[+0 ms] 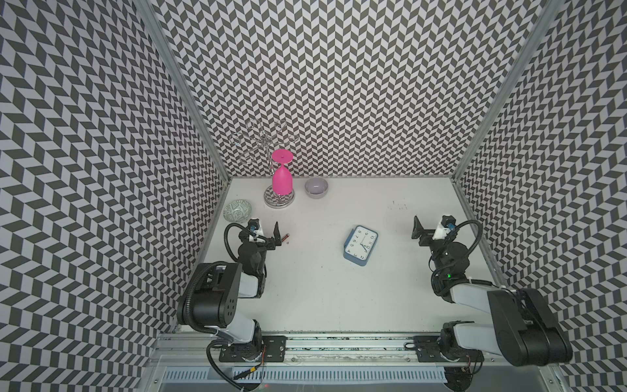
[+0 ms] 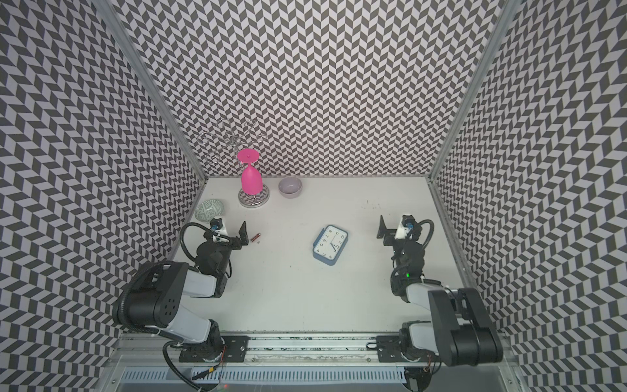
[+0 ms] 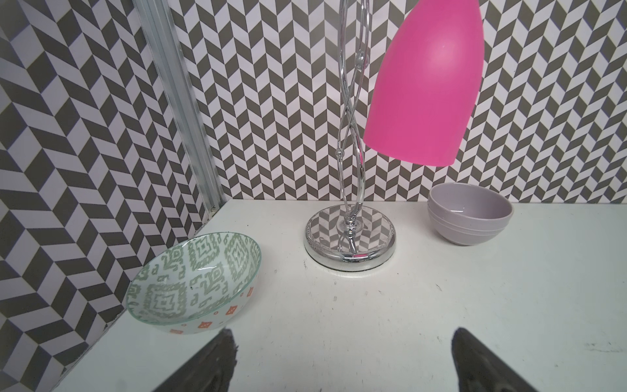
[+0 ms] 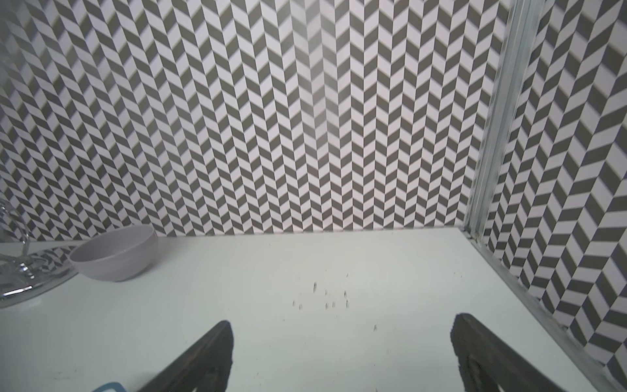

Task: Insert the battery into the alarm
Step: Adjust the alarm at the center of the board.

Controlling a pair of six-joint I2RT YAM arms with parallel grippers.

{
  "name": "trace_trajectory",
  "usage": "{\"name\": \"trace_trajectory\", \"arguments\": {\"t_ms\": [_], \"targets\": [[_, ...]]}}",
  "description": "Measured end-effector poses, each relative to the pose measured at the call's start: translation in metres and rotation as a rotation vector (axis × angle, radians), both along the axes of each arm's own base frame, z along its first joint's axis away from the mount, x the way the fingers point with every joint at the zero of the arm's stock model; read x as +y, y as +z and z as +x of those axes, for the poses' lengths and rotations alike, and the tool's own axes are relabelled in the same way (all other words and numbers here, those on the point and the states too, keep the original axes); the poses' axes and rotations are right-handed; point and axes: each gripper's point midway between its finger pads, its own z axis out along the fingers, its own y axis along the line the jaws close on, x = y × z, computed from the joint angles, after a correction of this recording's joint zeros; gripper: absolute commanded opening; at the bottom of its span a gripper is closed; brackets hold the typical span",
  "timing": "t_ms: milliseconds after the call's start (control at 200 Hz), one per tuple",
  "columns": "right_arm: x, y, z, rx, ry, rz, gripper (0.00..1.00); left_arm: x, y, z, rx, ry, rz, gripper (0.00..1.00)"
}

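Locate the battery (image 1: 284,236) just right of the left gripper (image 1: 277,236) in both top views, its long axis slanting up-right. The alarm (image 1: 360,245) lies dial-up at mid-frame, nearer the right gripper (image 1: 416,232). Both jaw pairs stand apart, empty.

Agape: left claw (image 3: 342,331), right claw (image 4: 342,319).

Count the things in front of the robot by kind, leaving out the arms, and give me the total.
bowls: 2 (patterned bowl, grey bowl)
alarm: 1
battery: 1
chrome rack: 1
pink glass: 1, hanging on it
Total: 6
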Motion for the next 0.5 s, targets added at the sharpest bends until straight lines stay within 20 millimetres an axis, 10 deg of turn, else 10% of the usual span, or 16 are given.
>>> {"name": "trace_trajectory", "arguments": {"t_ms": [501], "targets": [[0.050,0.050,0.001,0.164,0.266,0.243,0.99,0.000,0.000,0.000,0.000,0.000,0.000,0.99]]}}
